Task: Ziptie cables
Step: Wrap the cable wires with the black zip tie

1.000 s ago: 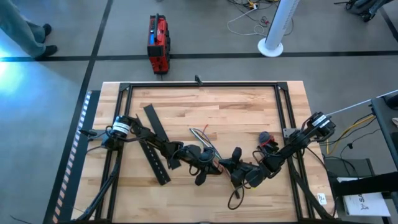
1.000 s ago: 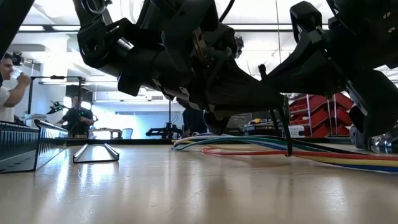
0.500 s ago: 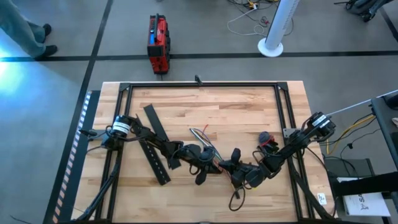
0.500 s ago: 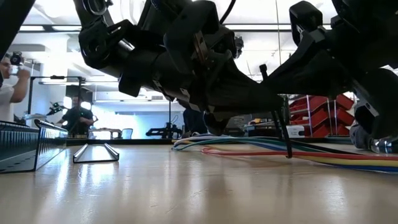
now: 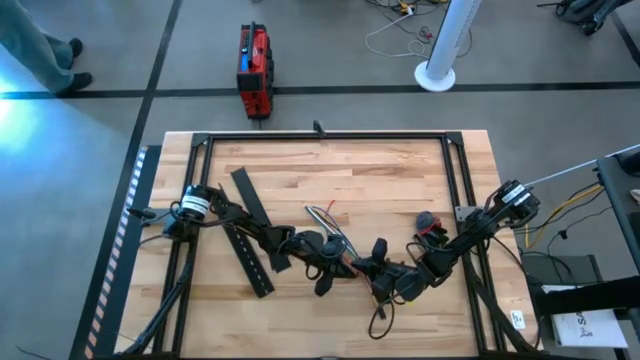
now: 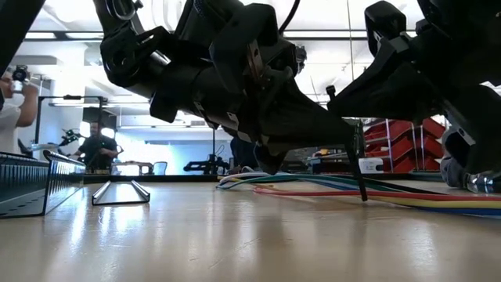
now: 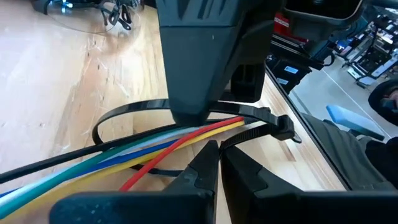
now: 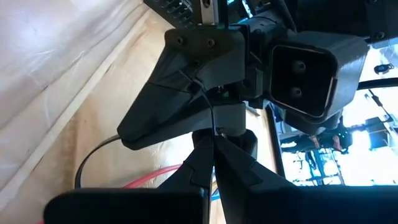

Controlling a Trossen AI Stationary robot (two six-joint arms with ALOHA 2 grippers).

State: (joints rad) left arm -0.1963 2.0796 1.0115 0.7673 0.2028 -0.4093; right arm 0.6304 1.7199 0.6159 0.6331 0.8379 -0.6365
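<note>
The cables (image 7: 112, 163), thin wires in green, blue, white, yellow, red and black, lie on the wooden table near its middle (image 5: 326, 218). A black zip tie (image 7: 124, 116) loops loosely around them, with its head (image 7: 280, 126) beside the bundle. My left gripper (image 5: 345, 264) and my right gripper (image 5: 372, 268) meet tip to tip over the bundle, both shut on the zip tie. In the low view the tie's strap (image 6: 360, 168) stands nearly upright over the cables (image 6: 352, 186). My left gripper (image 7: 218, 148) pinches the zip tie's strap right beside its head (image 7: 244, 134), at the fingers' free ends. It comes slanting down from the table's left, and the loop rests on the table around the cables. My right gripper (image 8: 212, 142) pinches the tie's thin tail (image 8: 211, 121) between its fingertips, coming slanting down from the table's right. The tail runs straight up from the fingertips.
Two long black slotted bars (image 5: 250, 245) lie left of the grippers, under my left arm. A small dark wire tangle with a red-black clip (image 5: 430, 222) sits at the right. A loose wire loop (image 5: 378, 322) lies toward the near edge. Black frame rails (image 5: 320, 135) border the table.
</note>
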